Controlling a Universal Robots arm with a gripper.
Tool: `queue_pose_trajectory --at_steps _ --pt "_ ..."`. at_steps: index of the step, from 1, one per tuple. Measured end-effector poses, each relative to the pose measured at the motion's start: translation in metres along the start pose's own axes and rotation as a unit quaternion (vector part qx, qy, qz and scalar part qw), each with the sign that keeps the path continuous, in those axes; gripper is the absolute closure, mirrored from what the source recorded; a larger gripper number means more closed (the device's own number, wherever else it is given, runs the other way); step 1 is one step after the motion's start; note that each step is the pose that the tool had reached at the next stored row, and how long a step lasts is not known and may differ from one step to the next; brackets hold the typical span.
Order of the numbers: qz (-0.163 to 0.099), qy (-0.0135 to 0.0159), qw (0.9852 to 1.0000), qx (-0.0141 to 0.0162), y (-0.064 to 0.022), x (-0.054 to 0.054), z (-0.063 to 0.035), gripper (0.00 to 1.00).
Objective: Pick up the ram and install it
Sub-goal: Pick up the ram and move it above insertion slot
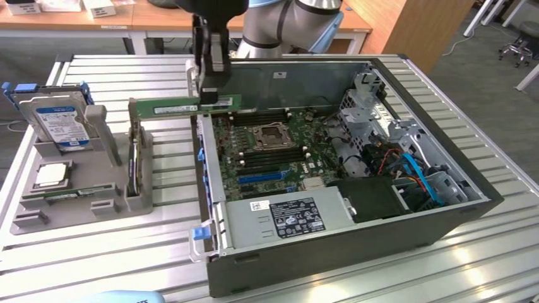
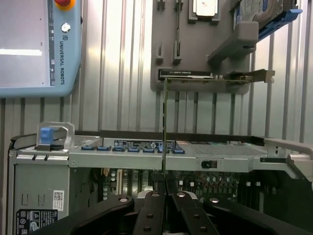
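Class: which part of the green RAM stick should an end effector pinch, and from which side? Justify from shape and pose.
Pinch the ram across its two flat faces at the upper long edge, coming from above. It is a thin board on edge, length level, so the lower edge is left free. The end effector is shut on it this way.

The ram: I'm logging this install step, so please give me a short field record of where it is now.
ram: green stick, lifted, level, on edge
held by: gripper, fingers shut on the upper long edge
location: in the air by the computer case wall that faces the grey holder
installed: no, not seated on the motherboard
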State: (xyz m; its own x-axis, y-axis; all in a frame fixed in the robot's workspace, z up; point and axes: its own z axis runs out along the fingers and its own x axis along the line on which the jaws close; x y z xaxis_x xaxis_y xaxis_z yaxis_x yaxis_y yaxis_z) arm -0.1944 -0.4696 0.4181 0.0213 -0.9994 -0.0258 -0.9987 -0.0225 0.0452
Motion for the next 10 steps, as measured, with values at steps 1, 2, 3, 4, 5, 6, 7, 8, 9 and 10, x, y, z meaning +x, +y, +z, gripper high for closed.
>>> queue_pose_trajectory --at_steps 1,2,3,4,5,6,7,8,9,10 --pt "0.000 0.0000 1.0000 0.0000 -0.0027 0.000 -0.0001 0.88" --pt "0.000 0.0000 1.0000 0.0000 -0.0056 0.000 -0.0002 0.88" --pt "0.000 0.0000 1.0000 0.0000 -0.0082 0.000 -0.0004 0.88" --pt "0.000 0.0000 1.0000 0.0000 -0.0109 0.000 -0.0005 0.88" --pt "0.000 0.0000 1.0000 0.0000 -0.0134 0.000 -0.0006 0.88" --pt "0.000 0.0000 1.0000 0.0000 -0.0160 0.000 -0.0007 0.88" --pt "0.000 0.0000 1.0000 0.0000 -0.0185 0.001 -0.0009 0.88" --pt "0.000 0.0000 1.0000 0.0000 -0.0211 0.001 -0.0010 0.88" --pt "0.000 0.0000 1.0000 0.0000 -0.0239 0.001 -0.0011 0.88" --pt "0.000 0.0000 1.0000 0.0000 -0.0264 0.001 -0.0012 0.88"
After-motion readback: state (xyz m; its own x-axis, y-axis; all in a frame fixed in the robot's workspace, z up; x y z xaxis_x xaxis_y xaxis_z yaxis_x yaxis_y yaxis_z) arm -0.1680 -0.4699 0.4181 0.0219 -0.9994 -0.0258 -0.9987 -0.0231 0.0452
